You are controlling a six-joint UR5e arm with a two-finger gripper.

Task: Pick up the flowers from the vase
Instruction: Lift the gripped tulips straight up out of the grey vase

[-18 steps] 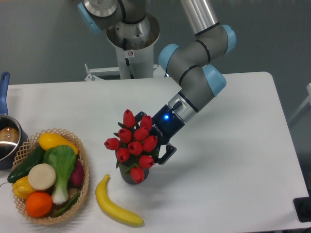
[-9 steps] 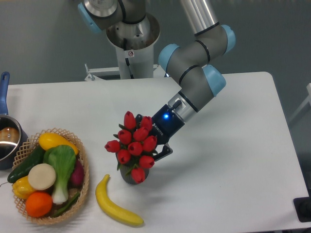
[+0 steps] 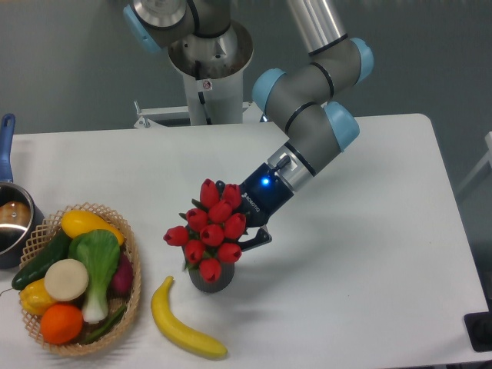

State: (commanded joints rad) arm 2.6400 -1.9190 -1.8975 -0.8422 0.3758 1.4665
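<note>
The flowers [image 3: 209, 231], a tight bunch of red tulip buds with dark green leaves, stand with their stems in the small dark grey vase [image 3: 214, 281] at the table's front middle. My gripper [image 3: 237, 217] reaches in from the upper right with a blue light on its body. Its two fingers are shut on the bunch just behind the buds. The buds hide most of the fingers and the stems. Only the lower part of the vase shows under the flowers.
A yellow banana [image 3: 182, 324] lies just left of and in front of the vase. A wicker basket [image 3: 129, 296] of vegetables sits at the front left. A blue-handled pot [image 3: 11, 219] is at the left edge. The arm's base [image 3: 207, 69] stands behind.
The fingers have narrowed onto the bunch. The flowers have shifted slightly up and to the left, and more of the vase shows beneath them.
</note>
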